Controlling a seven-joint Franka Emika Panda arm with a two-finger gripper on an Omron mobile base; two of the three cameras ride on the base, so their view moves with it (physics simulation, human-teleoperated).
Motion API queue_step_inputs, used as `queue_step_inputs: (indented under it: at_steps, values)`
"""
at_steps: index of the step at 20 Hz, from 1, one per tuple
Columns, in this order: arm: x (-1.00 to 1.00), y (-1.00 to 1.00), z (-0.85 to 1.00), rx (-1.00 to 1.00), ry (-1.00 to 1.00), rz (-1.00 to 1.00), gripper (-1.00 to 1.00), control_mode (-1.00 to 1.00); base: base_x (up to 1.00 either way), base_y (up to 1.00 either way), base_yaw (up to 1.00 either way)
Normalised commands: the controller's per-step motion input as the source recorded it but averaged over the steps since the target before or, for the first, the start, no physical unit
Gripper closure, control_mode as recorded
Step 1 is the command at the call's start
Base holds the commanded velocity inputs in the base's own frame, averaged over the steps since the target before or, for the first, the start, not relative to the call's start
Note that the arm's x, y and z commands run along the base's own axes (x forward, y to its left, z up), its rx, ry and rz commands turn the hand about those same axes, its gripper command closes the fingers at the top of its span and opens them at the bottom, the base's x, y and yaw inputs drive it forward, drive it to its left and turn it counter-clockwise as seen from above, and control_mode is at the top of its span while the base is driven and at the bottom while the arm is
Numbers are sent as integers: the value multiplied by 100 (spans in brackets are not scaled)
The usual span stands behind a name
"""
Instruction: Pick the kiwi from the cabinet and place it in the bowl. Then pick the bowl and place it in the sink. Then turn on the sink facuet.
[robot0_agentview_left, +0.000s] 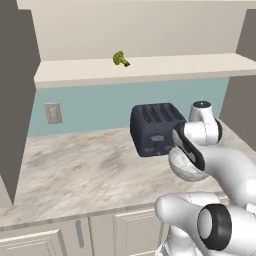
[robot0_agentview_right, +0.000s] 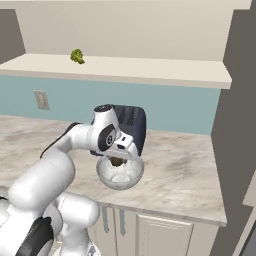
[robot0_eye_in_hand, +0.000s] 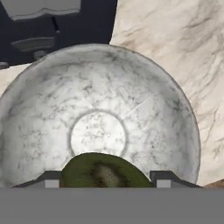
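Observation:
My gripper (robot0_agentview_right: 118, 159) hangs just over the marbled whitish-grey bowl (robot0_agentview_right: 120, 176), shut on the kiwi (robot0_agentview_right: 117, 161). In the hand view the brown-green kiwi (robot0_eye_in_hand: 103, 171) sits between the two fingertips of the gripper (robot0_eye_in_hand: 105, 180), above the near part of the bowl (robot0_eye_in_hand: 131, 100), whose pale round bottom lies below it. The bowl (robot0_agentview_left: 184, 169) stands on the counter in front of the toaster, partly hidden by my forearm. The cabinet shelf (robot0_agentview_left: 160, 66) runs along the wall above. The sink facuet is out of view.
A dark blue toaster (robot0_agentview_left: 152, 127) stands right behind the bowl. A green broccoli floret (robot0_agentview_left: 120, 59) lies on the cabinet shelf. A wall outlet (robot0_agentview_left: 53, 113) sits at the left. Marbled counter (robot0_agentview_left: 75, 170) stretches left; a taupe side panel (robot0_agentview_right: 235, 110) stands at the right.

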Motion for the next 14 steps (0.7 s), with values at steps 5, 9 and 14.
queue_step_inputs:
  at_steps: [5, 9, 14]
  values:
    - [17, -11, -71, 1, 5, 0, 100, -100, 0, 0, 0]
    - [5, -18, -43, 5, 0, 0, 100, -100, 0, 0, 0]
    - [14, -17, -32, 7, 0, 0, 100, -100, 0, 0, 0]
